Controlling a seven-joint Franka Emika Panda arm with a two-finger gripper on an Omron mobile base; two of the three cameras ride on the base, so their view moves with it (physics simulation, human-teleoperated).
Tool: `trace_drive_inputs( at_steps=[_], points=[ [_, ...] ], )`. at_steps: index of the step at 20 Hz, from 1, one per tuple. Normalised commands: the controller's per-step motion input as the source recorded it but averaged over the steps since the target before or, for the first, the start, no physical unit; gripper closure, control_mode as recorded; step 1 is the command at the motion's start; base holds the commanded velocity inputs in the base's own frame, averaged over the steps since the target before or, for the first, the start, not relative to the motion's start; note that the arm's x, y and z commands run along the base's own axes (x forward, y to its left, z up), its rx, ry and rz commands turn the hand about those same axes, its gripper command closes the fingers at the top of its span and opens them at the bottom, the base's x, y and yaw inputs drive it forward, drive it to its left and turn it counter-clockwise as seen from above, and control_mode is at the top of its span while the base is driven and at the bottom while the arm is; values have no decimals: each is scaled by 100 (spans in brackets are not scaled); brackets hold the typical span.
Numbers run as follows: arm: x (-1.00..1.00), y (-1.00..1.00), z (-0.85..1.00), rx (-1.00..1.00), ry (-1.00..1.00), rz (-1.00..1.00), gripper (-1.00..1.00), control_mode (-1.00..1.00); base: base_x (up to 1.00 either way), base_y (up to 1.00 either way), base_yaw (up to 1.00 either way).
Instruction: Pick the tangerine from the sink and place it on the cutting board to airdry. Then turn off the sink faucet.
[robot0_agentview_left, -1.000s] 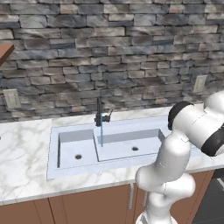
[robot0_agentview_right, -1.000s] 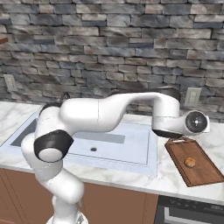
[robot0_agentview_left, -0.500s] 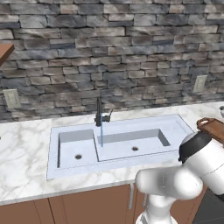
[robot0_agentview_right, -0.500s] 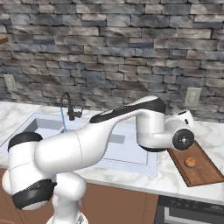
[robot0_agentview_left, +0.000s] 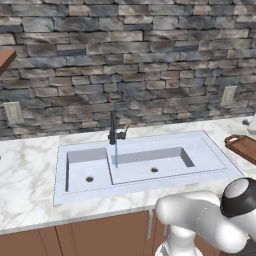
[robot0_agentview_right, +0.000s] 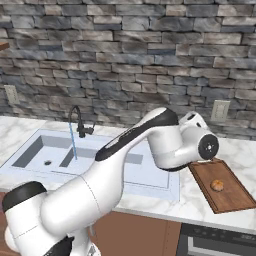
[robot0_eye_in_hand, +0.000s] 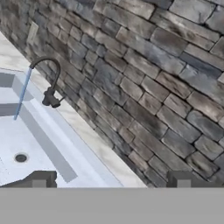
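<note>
1. the tangerine (robot0_agentview_right: 217, 185) already lies on the cutting board (robot0_agentview_right: 235, 200), near the board's middle, at about 4 o'clock in the right base view. it sits alone there, with nothing touching it. so the first half of the task looks done.
2. the sink faucet (robot0_agentview_right: 79, 121) is not yet off: a thin blue water stream (robot0_agentview_right: 73, 142) falls from its spout into the sink (robot0_agentview_right: 150, 172). the same stream (robot0_agentview_left: 116, 152) shows in the left base view, dropping from the faucet (robot0_agentview_left: 114, 131) at the centre of that picture. shutting the faucet off is what is left.
3. the gripper (robot0_eye_in_hand: 111, 180) has its fingers wide apart and holds nothing. its two dark tips rise at 6 o'clock in the hand view, and between them lie only the sink and the stone wall (robot0_eye_in_hand: 157, 65). the hand view looks toward the faucet (robot0_eye_in_hand: 50, 83), which sits at 10 o'clock there, well apart from the tips.
4. hard to make out: the small side lever is a dark blur on the faucet, and i cannot tell its position. in the left base view the cutting board (robot0_agentview_left: 245, 147) is cut off by the right edge at 3 o'clock. in the right base view the arm's white body covers part of the sink and the counter (robot0_agentview_right: 190, 202) behind it.
</note>
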Motion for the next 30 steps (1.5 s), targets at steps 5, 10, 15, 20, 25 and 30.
trace_drive_inputs(
  at_steps=[5, 10, 15, 20, 25, 30],
  points=[
    [-27, 70, -8, -9, -1, 9, -100, -100, 0, 0, 0],
    [-8, 91, -24, -5, 1, 12, -100, -100, 0, 0, 0],
    [0, 80, -6, 1, 16, 12, -100, -100, 0, 0, 0],
    [5, 33, -21, 21, 36, 10, -100, -100, 0, 0, 0],
    [10, 21, -21, 32, 42, 16, -100, -100, 0, 0, 0],
    [2, 26, -15, 29, 30, 20, -100, -100, 0, 0, 0]
  ],
)
